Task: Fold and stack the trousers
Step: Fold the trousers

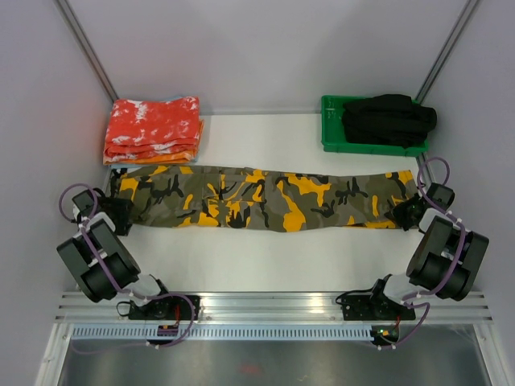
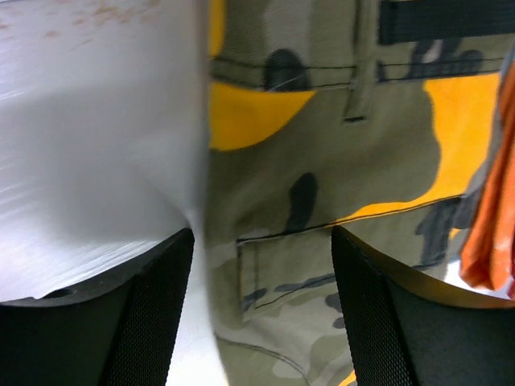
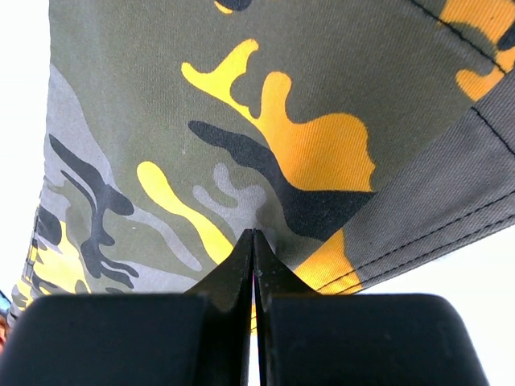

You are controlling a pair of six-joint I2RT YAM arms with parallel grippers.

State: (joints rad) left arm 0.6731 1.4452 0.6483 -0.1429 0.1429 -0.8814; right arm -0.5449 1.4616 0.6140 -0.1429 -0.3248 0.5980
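The camouflage trousers lie stretched out flat across the table, waist to the left and leg hems to the right. My left gripper sits at the waist end. In the left wrist view its black fingers stand wide apart, open, over the waistband and pocket cloth without pinching it. My right gripper is at the hem end. In the right wrist view its jaws are pressed together on the edge of the trouser leg, a sliver of cloth showing between them.
A stack of red-orange speckled folded cloths lies at the back left, touching the waist end; its edge shows in the left wrist view. A green tray at the back right holds a black garment. Walls close in both sides.
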